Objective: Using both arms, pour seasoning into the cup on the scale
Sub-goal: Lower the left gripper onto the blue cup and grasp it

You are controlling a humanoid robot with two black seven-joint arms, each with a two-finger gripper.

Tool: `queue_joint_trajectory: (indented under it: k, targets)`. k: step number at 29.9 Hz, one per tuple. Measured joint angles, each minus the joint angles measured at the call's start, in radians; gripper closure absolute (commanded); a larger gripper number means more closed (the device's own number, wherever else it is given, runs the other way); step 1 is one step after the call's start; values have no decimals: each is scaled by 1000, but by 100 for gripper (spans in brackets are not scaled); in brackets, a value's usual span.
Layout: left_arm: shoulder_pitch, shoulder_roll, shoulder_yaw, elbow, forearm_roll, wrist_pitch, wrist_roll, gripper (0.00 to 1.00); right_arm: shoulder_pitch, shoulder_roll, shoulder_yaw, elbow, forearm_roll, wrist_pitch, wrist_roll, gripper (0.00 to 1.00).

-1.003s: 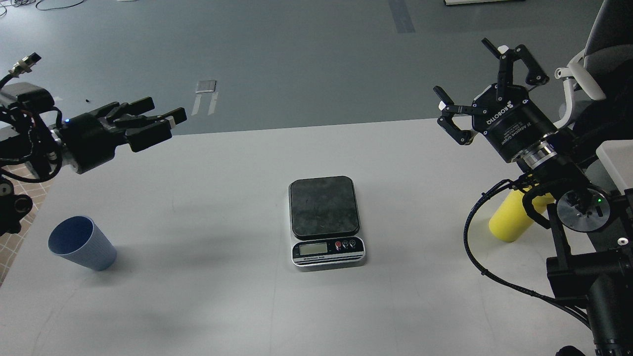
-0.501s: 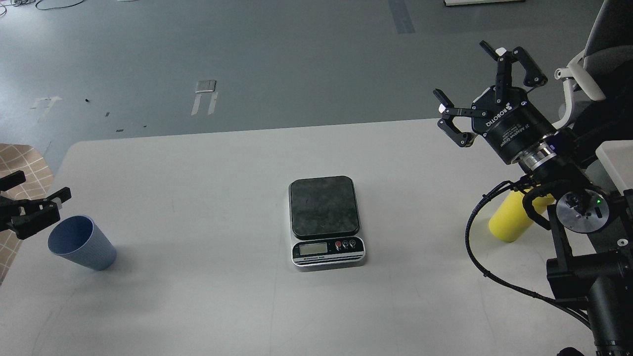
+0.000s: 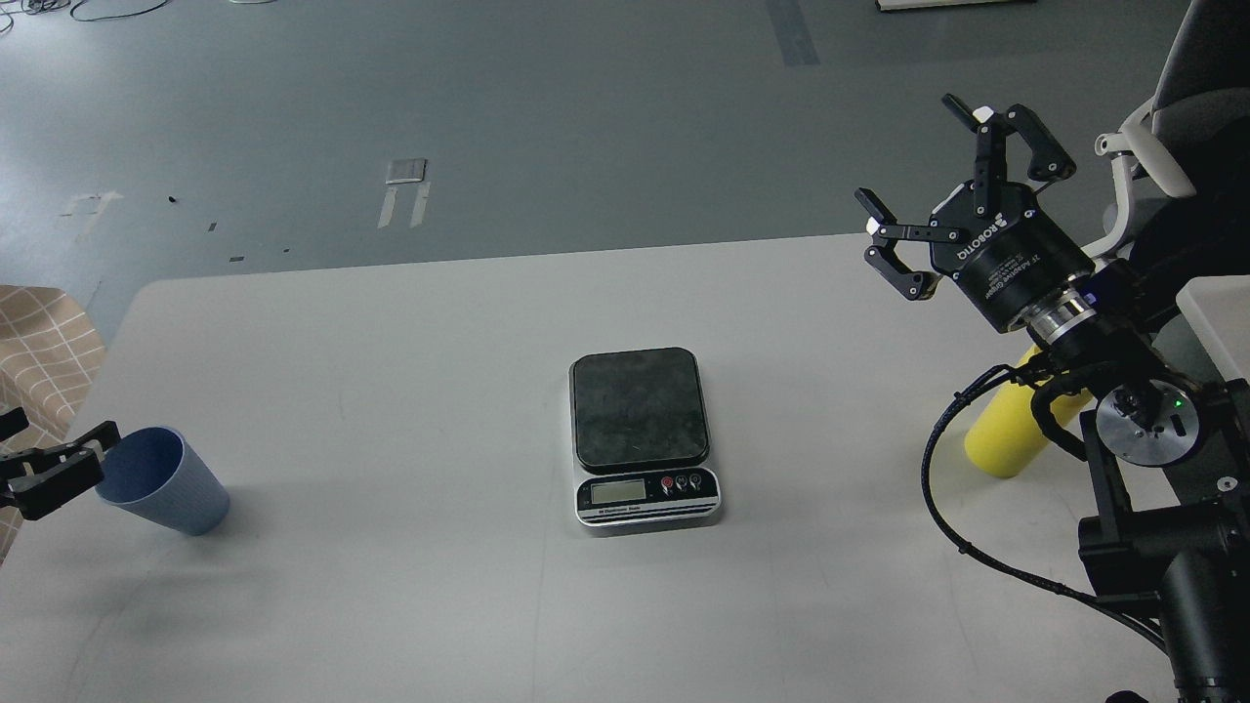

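The light blue ribbed cup stands upright near the table's left edge. My left gripper is just left of the cup's rim, mostly cut off by the view's edge; its fingers look spread and hold nothing. The scale sits mid-table with its dark platform bare and its display facing me. The yellow seasoning bottle stands at the right, its top hidden behind my right arm. My right gripper is open and empty, raised above the table's far right, up and left of the bottle.
The white table carries only the cup, scale and bottle. A chair stands behind my right arm. Black cables loop from the right arm down over the table. The grey floor lies beyond the far edge.
My left arm swung from high over the table's far left down and back to beside the cup. My right gripper shifted slightly down. Cup, scale and bottle have not moved.
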Motion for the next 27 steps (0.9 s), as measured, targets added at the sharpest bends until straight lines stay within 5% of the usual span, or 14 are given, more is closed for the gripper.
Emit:
queue_joint_trajectory:
  k: [8,13,15,20,27]
  targets:
    - [1,-35,25,41,0,-4,0,14,-8,0,0,0,-4,2,0,0]
    - [-5,-78,25,107,0,-5,0,31,-14,0,0,1,-5,2,0,0]
    - [-4,-85,25,118,2,-5,0,48,-18,0,0,1,-5,2,0,0]
    - [-5,-95,25,124,1,-6,0,61,-20,0,0,1,-6,2,0,0]
    - [-9,-99,25,130,1,-6,0,65,-20,0,-19,0,-17,2,0,0]
